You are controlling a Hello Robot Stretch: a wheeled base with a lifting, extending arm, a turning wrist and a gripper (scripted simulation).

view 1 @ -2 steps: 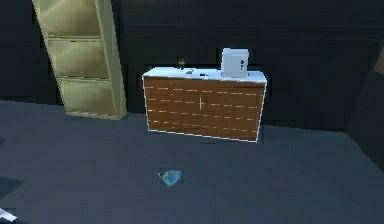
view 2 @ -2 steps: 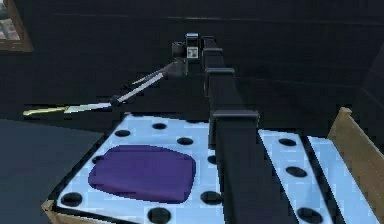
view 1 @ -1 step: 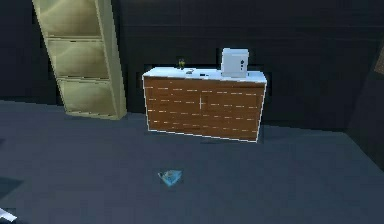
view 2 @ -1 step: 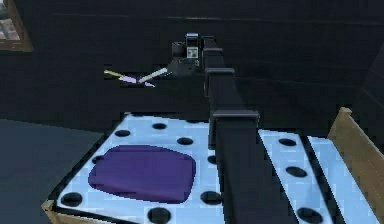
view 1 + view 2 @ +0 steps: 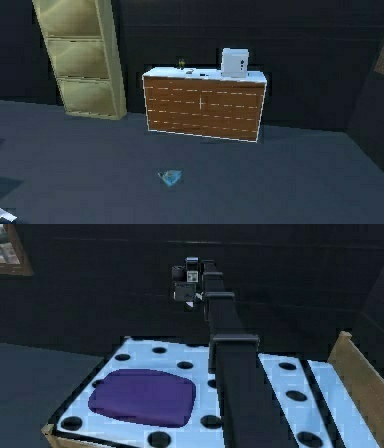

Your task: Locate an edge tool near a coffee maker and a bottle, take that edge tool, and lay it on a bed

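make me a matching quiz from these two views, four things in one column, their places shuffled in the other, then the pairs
1 white box
2 purple cushion
3 small blue thing
4 tall beige drawer cabinet

A on the floor before the brown dresser
B on the spotted bedcover
C on the dresser's white top
D standing left of the dresser

Pairs: 1-C, 2-B, 3-A, 4-D
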